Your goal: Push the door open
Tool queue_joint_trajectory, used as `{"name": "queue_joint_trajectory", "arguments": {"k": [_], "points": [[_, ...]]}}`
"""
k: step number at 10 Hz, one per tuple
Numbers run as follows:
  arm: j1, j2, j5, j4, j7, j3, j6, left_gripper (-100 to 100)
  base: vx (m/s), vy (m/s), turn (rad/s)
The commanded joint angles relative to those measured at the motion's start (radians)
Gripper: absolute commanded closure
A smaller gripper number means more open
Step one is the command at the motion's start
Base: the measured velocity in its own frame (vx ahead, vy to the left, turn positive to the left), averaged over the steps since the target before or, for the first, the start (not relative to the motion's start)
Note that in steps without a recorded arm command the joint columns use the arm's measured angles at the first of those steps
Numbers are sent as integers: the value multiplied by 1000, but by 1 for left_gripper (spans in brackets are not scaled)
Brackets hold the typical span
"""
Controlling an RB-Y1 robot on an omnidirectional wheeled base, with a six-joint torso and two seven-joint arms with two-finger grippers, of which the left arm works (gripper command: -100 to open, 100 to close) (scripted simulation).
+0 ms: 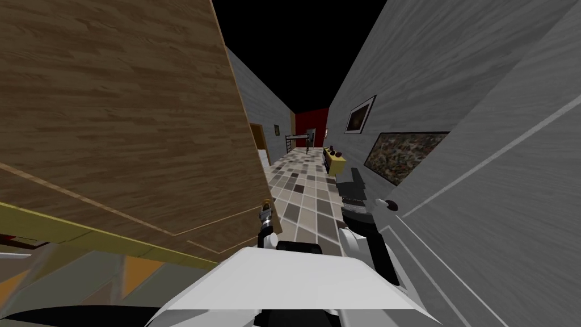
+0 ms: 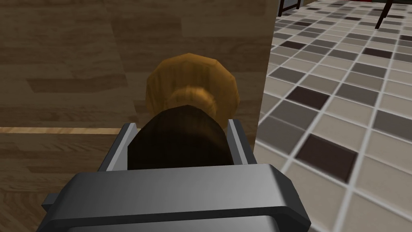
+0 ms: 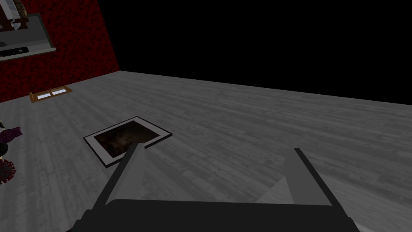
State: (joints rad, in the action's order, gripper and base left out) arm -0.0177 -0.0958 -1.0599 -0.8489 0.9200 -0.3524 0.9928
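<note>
- Left gripper (image 2: 182, 127): clenched on the round brown door knob (image 2: 189, 90). My two thin light grey fingers (image 2: 238, 141) press the knob's dark sides, one on each side, so the gap between them is as wide as the knob.
- Round brown door knob: its dark near end sits between my fingers against the gripper's dark body. Its lighter golden-brown disc lies flat on the door face just beyond the fingertips.
- Brown wood-grain door (image 2: 72, 60): the knob sits close to its free vertical edge. A thin pale line (image 2: 60, 130) crosses the panel level with my fingers.
- In the head view, the left gripper (image 1: 265, 211) appears small at the lower corner of the same door (image 1: 113, 113), which stands as a broad panel on my left side.
- Floor of beige, grey and dark brown square tiles (image 2: 342, 100): it begins just past the door's edge and runs down the corridor (image 1: 306, 187) ahead.
- Right gripper (image 3: 217, 151): released, its fingers spread wide with nothing between them. In the head view it (image 1: 350, 183) is raised on my right, near a grey panelled wall (image 1: 482, 216).
</note>
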Motion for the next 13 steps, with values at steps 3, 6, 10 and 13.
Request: {"name": "queue_joint_trajectory", "arguments": {"k": [3,6,10,13], "points": [[19,-9,-22,2,8,29,17,100,247,22,23],[26,-7,-30,24,16,38,24,100,202,39,21],[35,-18,-68,30,6,86,41,100,214,11,59],[39,-24,-97,35,-3,121,52,100,220,23,60]]}}
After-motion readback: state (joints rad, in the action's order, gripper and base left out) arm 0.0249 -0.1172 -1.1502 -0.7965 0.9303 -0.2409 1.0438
